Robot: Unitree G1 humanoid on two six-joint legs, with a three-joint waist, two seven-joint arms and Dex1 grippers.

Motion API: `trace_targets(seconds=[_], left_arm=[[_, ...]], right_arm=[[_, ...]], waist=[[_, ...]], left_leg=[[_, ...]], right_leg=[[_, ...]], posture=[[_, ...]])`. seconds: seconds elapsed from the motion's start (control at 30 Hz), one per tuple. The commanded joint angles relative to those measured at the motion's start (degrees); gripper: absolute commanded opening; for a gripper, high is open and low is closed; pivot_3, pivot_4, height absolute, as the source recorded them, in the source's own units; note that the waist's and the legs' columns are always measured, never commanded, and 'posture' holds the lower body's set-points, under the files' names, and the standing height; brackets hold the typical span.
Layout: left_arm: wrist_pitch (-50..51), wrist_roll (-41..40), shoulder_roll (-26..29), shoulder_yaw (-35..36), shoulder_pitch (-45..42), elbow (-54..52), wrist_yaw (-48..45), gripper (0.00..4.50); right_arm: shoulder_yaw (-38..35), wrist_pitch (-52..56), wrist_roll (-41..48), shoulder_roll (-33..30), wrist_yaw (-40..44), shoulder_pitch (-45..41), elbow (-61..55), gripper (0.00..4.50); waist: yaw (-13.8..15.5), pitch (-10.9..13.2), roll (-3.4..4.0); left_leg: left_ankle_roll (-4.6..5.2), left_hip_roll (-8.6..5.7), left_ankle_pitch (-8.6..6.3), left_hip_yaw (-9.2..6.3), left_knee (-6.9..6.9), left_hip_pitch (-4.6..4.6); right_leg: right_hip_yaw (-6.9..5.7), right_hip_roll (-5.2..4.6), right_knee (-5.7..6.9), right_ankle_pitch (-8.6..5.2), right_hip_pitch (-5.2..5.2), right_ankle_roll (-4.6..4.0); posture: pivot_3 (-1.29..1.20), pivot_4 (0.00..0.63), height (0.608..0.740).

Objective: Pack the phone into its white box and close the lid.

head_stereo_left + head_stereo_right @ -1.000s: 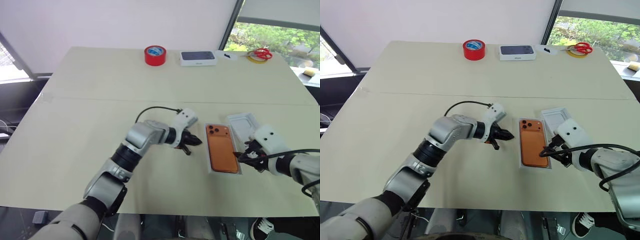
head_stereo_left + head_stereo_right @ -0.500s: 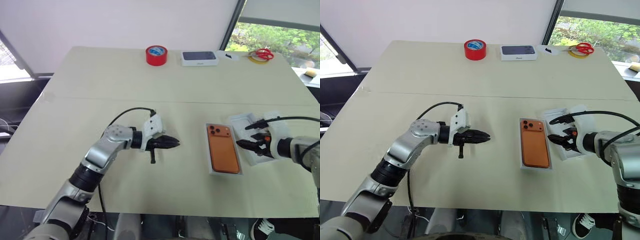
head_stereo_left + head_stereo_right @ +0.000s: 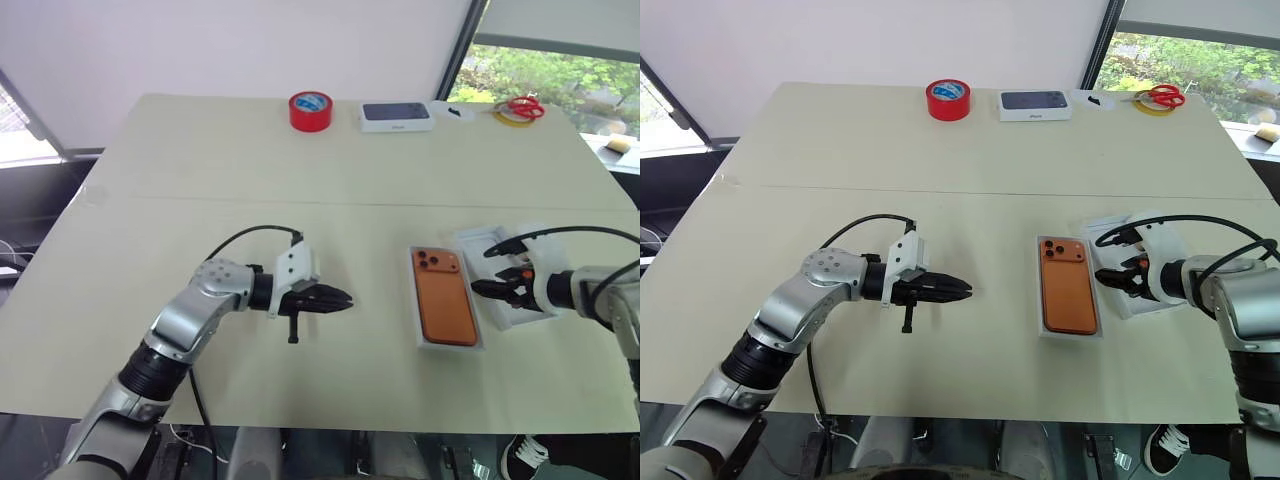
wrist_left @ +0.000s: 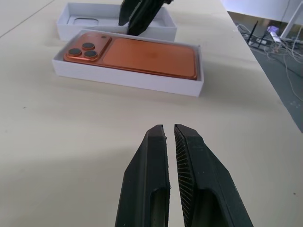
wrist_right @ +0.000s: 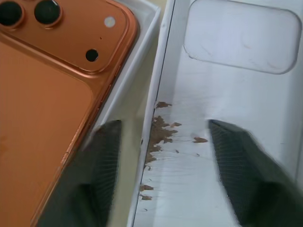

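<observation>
The phone [image 3: 444, 296] lies back-up inside the white box [image 3: 447, 341] on the bench [image 3: 330, 165], camera block at the far end, its long axis running from six to twelve o'clock in the head views. Just beside the box, at its three o'clock, the lid [image 3: 496, 262] lies inside-up with its moulded recess showing, slightly askew to the box.

The right gripper [image 3: 499, 290] hovers at the lid's near half, pointing toward nine o'clock, its jaws apart and straddling the lid's wall that faces the phone, as the right wrist view shows. Whether either finger already touches the cardboard is hard to tell there. The left gripper [image 3: 335, 299] hangs over bare bench well apart from the box, at its nine o'clock, jaws pressed together on nothing and pointing toward three o'clock at the box.

With the phone apparently seated, the step in hand is likely lifting the lid, and the right arm is plainly nearer. The lid must travel a short way toward nine o'clock, flip over, and line up with the box's long axis. Open bench lies all around; the red tape roll [image 3: 310, 110] and sealed dark-topped box [image 3: 397, 116] sit far off near twelve o'clock.
</observation>
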Motion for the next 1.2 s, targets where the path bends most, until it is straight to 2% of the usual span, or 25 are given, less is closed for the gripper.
trace_targets(seconds=[0.03, 0.1, 0.27, 0.37, 0.5, 0.57, 0.63, 0.73, 0.77, 0.8, 0.83, 0.87, 0.93, 1.07, 1.2], left_arm=[[-1.53, -0.08, 0.52, 0.51, 0.21, -1.90, -0.75, 0.40], [-2.31, 0.56, 0.51, 0.49, 0.14, -1.34, -0.56, 0.40], [-2.85, 0.85, -1.13, 2.42, -0.45, 0.18, 2.67, 0.40], [-3.12, 0.22, -1.20, 4.07, 0.08, -0.23, 3.52, 0.40], [-3.63, 1.32, -0.53, 5.95, 0.54, 1.83, 4.74, 0.40], [-4.37, 2.10, -0.52, 6.51, 0.17, 3.78, 5.38, 0.40], [-4.81, 2.74, -0.95, 6.90, -0.66, 6.03, 6.46, 0.40], [-5.86, 3.52, -2.17, 6.63, -2.26, 9.39, 7.09, 0.40], [-6.36, 3.80, -2.50, 6.43, -2.58, 10.00, 7.04, 0.40], [-6.66, 4.09, -2.91, 6.25, -2.93, 10.46, 7.18, 0.40], [-6.89, 4.35, -3.54, 6.15, -3.42, 11.02, 7.41, 0.40], [-7.18, 4.59, -4.17, 6.09, -3.90, 11.58, 7.63, 0.40], [-8.19, 5.34, -5.36, 5.87, -5.01, 13.14, 8.10, 0.40], [-8.89, 6.25, -7.85, 6.15, -7.44, 16.13, 9.30, 0.40], [-9.92, 7.69, -9.62, 4.55, -8.36, 17.41, 9.45, 0.40]], right_arm=[[0.91, 0.11, -0.04, -1.28, -0.09, -2.01, 0.32, 0.98], [1.25, 0.51, -0.02, -1.58, -0.26, -2.27, 0.34, 0.03], [-1.38, 2.76, 0.53, -1.63, -1.97, -2.31, -1.15, 0.03], [-7.94, 7.56, 2.59, -0.17, -3.96, -5.52, -3.83, 0.03], [-18.83, 20.73, 8.85, 6.08, -6.11, -16.22, -7.40, 0.03], [-22.90, 22.16, 16.26, 9.16, -9.70, -19.44, -7.09, 0.03], [-26.09, 22.16, 27.91, 12.81, -17.17, -20.90, -5.24, 0.03], [-28.98, 22.16, 51.77, 21.64, -37.29, -21.15, -1.52, 0.03], [-28.59, 22.16, 58.33, 22.90, -42.98, -20.47, -1.31, 0.03], [-23.01, 13.72, 73.26, 19.84, -53.22, -16.41, -2.22, 0.03], [-18.62, 6.42, 83.61, 19.70, -62.09, -13.22, -3.86, 0.03], [-15.26, 0.24, 89.77, 20.66, -68.96, -10.82, -5.83, 0.03], [-11.91, -8.41, 92.60, 26.89, -78.43, -7.88, -10.26, 0.03], [-6.63, -18.46, 92.60, 33.67, -88.13, 0.56, -19.20, 0.03], [-1.81, -23.90, 92.60, 34.53, -90.99, 4.35, -24.61, 0.03]], waist=[[0.04, 0.00, 0.00], [0.08, 0.00, 0.00], [0.23, 0.00, 0.00], [0.19, 0.02, 0.03], [-0.98, 0.02, 0.14], [-1.23, 0.01, 0.14], [-1.25, 0.01, 0.13], [-1.28, 0.01, 0.13], [-1.22, 0.01, 0.14], [-0.98, 0.02, 0.15], [-0.73, 0.02, 0.15], [-0.72, 0.02, 0.14], [-1.19, 0.03, 0.12], [-1.31, 0.03, 0.13], [-1.39, 0.03, 0.13]], left_leg=[[-0.02, 0.00, 0.01, 0.00, 0.00, 0.00], [-0.03, 0.00, 0.02, 0.01, 0.01, 0.00], [-0.01, 0.01, 0.00, 0.01, 0.12, -0.01], [0.00, 0.02, 0.00, 0.00, 0.20, -0.06], [0.01, 0.07, -0.01, -0.01, 0.25, -0.05], [0.05, 0.09, -0.04, -0.10, 0.24, -0.05], [0.07, 0.10, -0.05, -0.11, 0.23, -0.05], [0.10, 0.11, -0.06, -0.04, 0.28, -0.06], [0.10, 0.11, -0.06, 0.00, 0.29, -0.07], [0.09, 0.10, -0.06, 0.01, 0.30, -0.11], [0.09, 0.08, -0.06, 0.01, 0.32, -0.18], [0.08, 0.04, -0.05, -0.01, 0.35, -0.18], [0.19, 0.04, -0.11, 0.10, 0.48, -0.18], [0.32, 0.04, -0.19, 0.08, 0.54, -0.17], [0.35, 0.03, -0.21, -0.01, 0.56, -0.17]], right_leg=[[0.00, 0.00, 0.01, 0.00, -0.01, 0.00], [0.01, 0.00, 0.01, 0.00, -0.01, 0.00], [0.01, 0.00, 0.01, 0.00, 0.04, 0.00], [0.01, 0.00, 0.05, 0.00, 0.01, 0.00], [0.08, 0.01, 0.22, 0.00, -0.07, 0.00], [0.06, 0.04, 0.26, 0.00, -0.07, 0.00], [0.05, 0.06, 0.25, 0.00, -0.05, -0.01], [0.05, 0.05, 0.28, 0.00, -0.03, 0.00], [0.07, 0.04, 0.34, 0.00, -0.08, -0.01], [0.07, 0.03, 0.38, 0.00, -0.12, 0.00], [0.05, 0.02, 0.38, -0.01, -0.14, 0.00], [0.03, -0.05, 0.37, -0.02, -0.09, 0.02], [0.07, -0.11, 0.34, -0.03, -0.07, 0.06], [0.14, -0.09, 0.56, -0.02, -0.15, 0.10], [0.21, -0.09, 0.58, -0.03, -0.17, 0.11]], posture=[[0.00, 0.150, 0.730], [0.00, 0.150, 0.730], [0.00, 0.150, 0.730], [0.00, 0.150, 0.730], [0.00, 0.150, 0.730], [0.00, 0.150, 0.730], [0.00, 0.150, 0.730], [0.00, 0.150, 0.730], [0.00, 0.150, 0.730], [0.00, 0.150, 0.730], [0.00, 0.150, 0.730], [0.00, 0.150, 0.730], [0.00, 0.150, 0.730], [0.00, 0.150, 0.730], [0.00, 0.150, 0.730]])
